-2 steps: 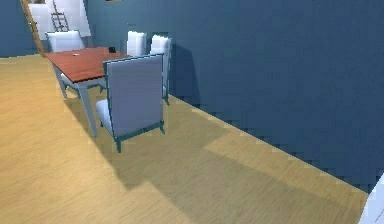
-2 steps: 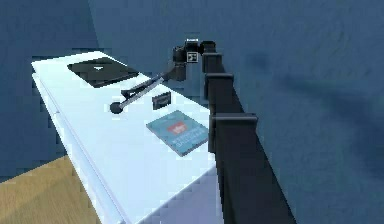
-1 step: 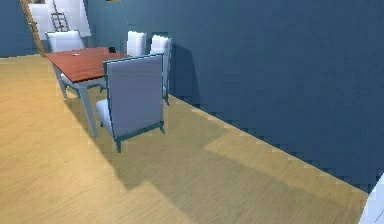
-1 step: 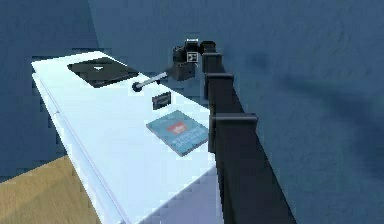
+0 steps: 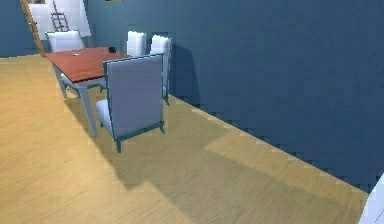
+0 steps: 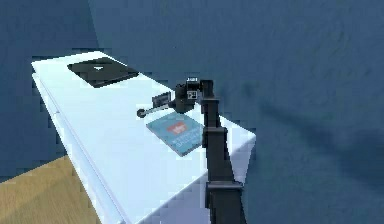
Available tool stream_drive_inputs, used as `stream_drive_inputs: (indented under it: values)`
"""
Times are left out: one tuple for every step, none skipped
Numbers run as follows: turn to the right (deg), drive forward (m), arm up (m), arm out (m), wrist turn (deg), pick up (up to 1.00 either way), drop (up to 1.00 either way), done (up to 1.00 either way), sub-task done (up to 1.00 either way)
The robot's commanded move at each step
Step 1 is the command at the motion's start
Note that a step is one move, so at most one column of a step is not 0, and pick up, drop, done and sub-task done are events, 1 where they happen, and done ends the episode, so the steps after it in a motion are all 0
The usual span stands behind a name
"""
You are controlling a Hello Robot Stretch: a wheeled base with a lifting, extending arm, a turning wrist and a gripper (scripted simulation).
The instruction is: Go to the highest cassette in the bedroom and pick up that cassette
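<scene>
In the arm side view a white cabinet top (image 6: 105, 150) runs from the upper left to the lower middle. On it lies a flat blue rectangle with a red patch (image 6: 178, 133), close to the right edge. The dark arm (image 6: 218, 150) rises from the bottom edge and ends above that rectangle. My gripper (image 6: 160, 99) points left from the arm's end, over the white top. A small dark blob (image 6: 143, 112) sits just beyond the fingers. I cannot tell whether the gripper holds anything.
A flat black thing (image 6: 102, 71) lies at the far end of the white top, against a dark blue wall (image 6: 300, 80). In the forward view a red-brown table (image 5: 85, 64) with several pale chairs (image 5: 133, 95) stands on wooden floor (image 5: 150, 180) beside the blue wall.
</scene>
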Motion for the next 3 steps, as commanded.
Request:
stream_drive_inputs:
  values:
    - [0.0, 0.00, 0.00, 0.00, 0.0, 1.00, 0.00, 0.00, 0.00]
    - [0.0, 0.00, 0.10, 0.00, 0.0, 0.00, 0.00, 0.00, 0.00]
    - [0.0, 0.00, 0.00, 0.00, 0.0, 0.00, 0.00, 1.00, 0.00]
